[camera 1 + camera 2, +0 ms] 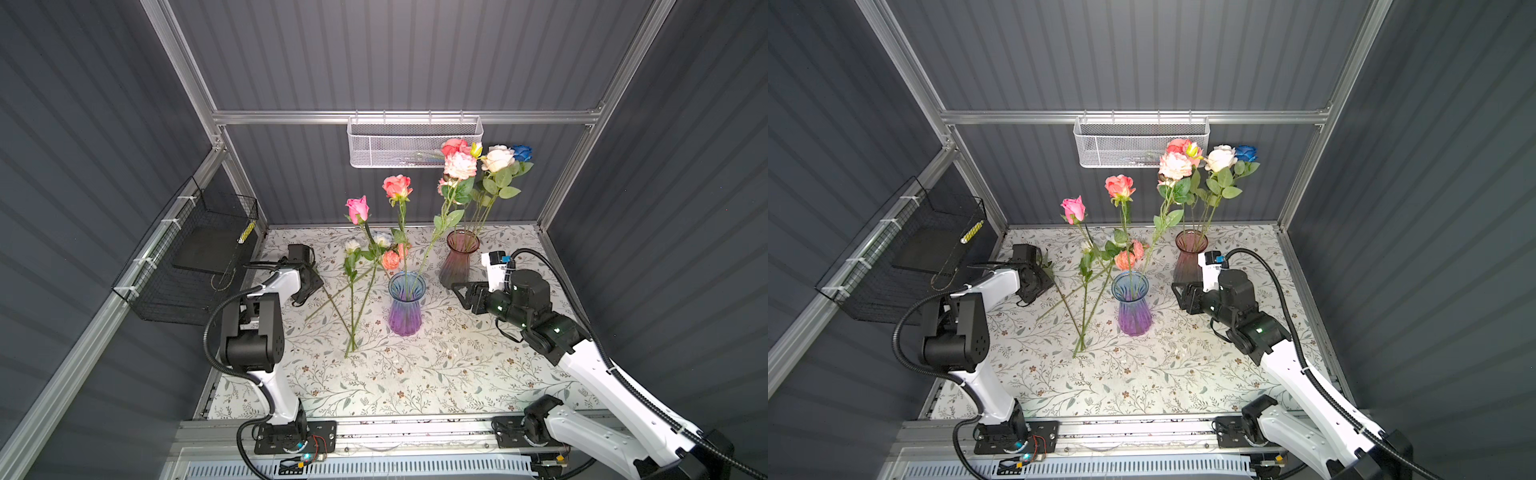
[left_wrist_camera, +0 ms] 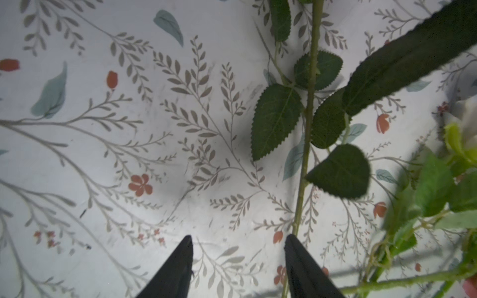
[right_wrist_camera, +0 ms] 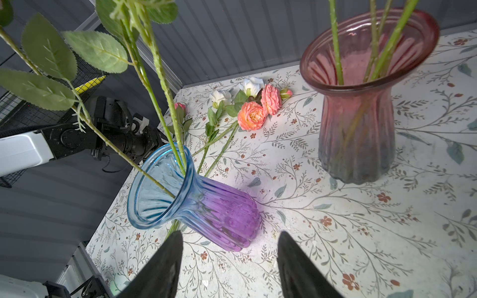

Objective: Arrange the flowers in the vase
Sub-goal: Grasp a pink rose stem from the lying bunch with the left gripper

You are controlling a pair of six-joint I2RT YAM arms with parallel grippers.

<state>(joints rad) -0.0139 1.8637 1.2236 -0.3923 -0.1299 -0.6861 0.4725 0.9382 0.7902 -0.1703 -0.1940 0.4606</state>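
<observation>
Left gripper (image 2: 238,238) spread low over the table (image 1: 415,374), a rose stem (image 2: 302,180) just beside one finger. Right gripper (image 3: 229,234) spread, empty, by the blue-purple vase (image 1: 405,307) holding roses (image 1: 397,187) — more in the pink vase (image 1: 459,262) far right, loose roses (image 1: 390,259) lying left. Wrist label (image 1: 494,270) — print unreadable.

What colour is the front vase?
Front vase: blue rim fading to purple base; clearest in the right wrist view.
</observation>
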